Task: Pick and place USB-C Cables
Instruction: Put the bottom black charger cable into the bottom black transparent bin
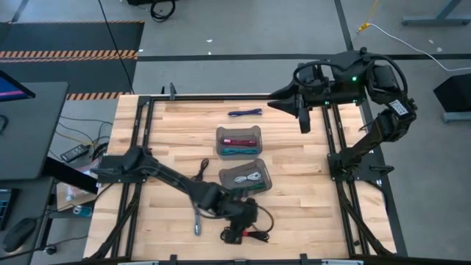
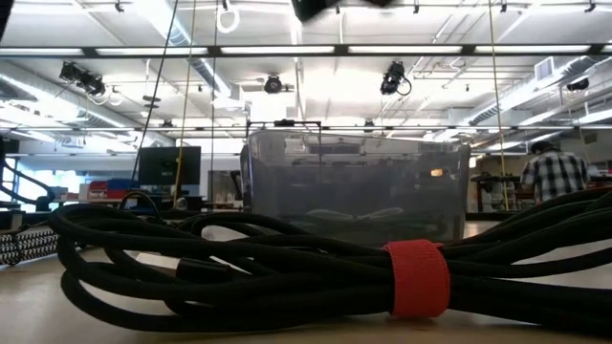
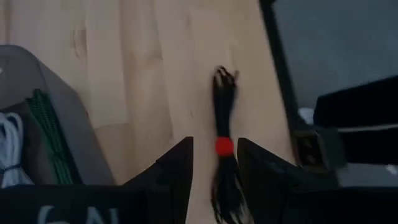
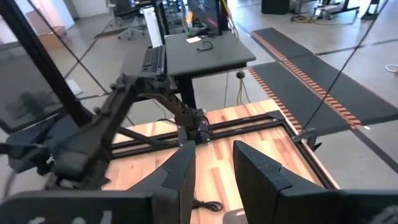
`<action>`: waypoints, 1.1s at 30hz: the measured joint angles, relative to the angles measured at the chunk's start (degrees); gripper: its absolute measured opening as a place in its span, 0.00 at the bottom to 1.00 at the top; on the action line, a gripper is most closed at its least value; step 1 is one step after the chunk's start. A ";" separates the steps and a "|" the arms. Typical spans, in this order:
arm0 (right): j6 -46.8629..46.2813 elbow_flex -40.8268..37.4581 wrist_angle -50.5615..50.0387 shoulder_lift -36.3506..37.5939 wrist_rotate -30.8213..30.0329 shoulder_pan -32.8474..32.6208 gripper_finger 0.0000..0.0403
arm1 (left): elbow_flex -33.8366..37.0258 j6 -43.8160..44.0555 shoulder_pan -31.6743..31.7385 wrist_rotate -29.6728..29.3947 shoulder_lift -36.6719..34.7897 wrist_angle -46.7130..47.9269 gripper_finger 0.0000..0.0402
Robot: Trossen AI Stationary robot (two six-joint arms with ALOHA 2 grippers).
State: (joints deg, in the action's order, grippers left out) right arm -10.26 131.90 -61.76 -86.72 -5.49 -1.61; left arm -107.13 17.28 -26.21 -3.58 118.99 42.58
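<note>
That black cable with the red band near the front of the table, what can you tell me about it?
The black cable with the red band is a braided-looking cord coiled into a long bundle, cinched by a red strap. It lies flat on the wooden table near the front edge, outside the bins. The left gripper hangs above it, fingers open on either side of the bundle, not closed on it. One end fans out past the strap.

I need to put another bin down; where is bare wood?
Free: the strip between the two bins and the right rail, and the left side beyond the left arm. Crowded: the front edge, where the left end effector hovers over the black cable.
</note>
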 joint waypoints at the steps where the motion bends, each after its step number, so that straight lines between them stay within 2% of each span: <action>1: 0.39 0.00 0.02 0.05 0.47 0.00 0.28 | 0.00 0.00 0.49 0.72 0.71 -0.30 0.33; 7: 2.87 0.00 0.00 0.47 1.19 0.00 0.28 | 0.00 -3.27 1.72 8.19 5.25 -0.37 0.33; 13: 4.60 0.00 0.00 0.57 1.22 0.00 0.28 | 0.02 -5.95 0.78 7.81 8.36 -0.25 0.33; 19: 5.53 0.00 0.10 0.57 1.19 0.00 0.28 | 0.00 -6.22 0.93 4.62 8.40 -0.39 0.33; 28: 6.33 0.00 0.44 0.57 1.19 0.00 0.28 | 0.00 1.59 -0.86 4.92 9.66 -1.57 0.33; 33: 6.96 0.00 0.56 0.57 1.19 0.00 0.28 | 0.00 3.09 -1.69 5.01 9.74 -3.55 0.33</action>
State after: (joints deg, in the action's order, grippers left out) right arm -3.30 131.90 -61.20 -86.15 -4.29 -1.61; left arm -107.13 20.37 -27.90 1.43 128.73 39.03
